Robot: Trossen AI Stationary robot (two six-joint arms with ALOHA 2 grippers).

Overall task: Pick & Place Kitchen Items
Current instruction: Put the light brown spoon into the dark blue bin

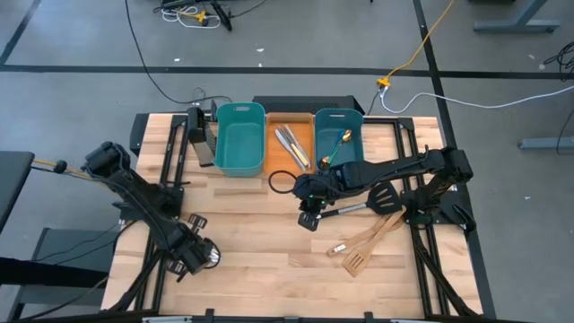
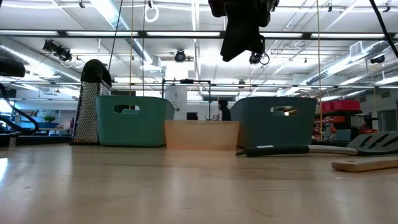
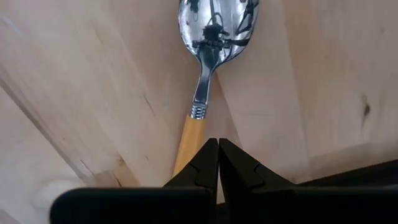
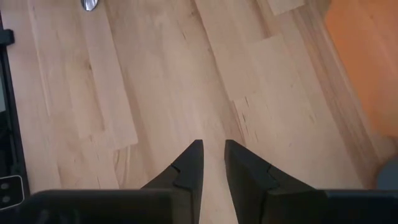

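Observation:
A spoon (image 3: 214,28) with a silver bowl and an orange handle lies flat on the wood near the table's near left corner (image 1: 213,258). My left gripper (image 3: 217,146) points down over its handle, fingers shut (image 1: 193,254). My right gripper (image 1: 309,218) hangs above the table's middle, open with only bare wood between its fingers (image 4: 213,149). A black slotted spatula (image 1: 378,199) and two wooden spatulas (image 1: 368,242) lie on the table at the right. Silver knives (image 1: 291,145) lie in the orange bin, and a gold spoon (image 1: 341,144) leans in the right teal bin. My left gripper's shut fingertips (image 3: 208,155) stand from above over the spoon's orange handle (image 3: 189,134), near its metal collar, in line with the handle. The tips hide the spot below them, so I cannot tell whether they touch it. The spoon lies flat on the table.
Two teal bins (image 1: 240,139) (image 1: 339,135) and an orange bin (image 1: 300,126) stand in a row at the far edge. A grater (image 2: 90,102) stands left of them. A small pale spot shows on a wooden spatula's handle. Bare wood spans the near middle.

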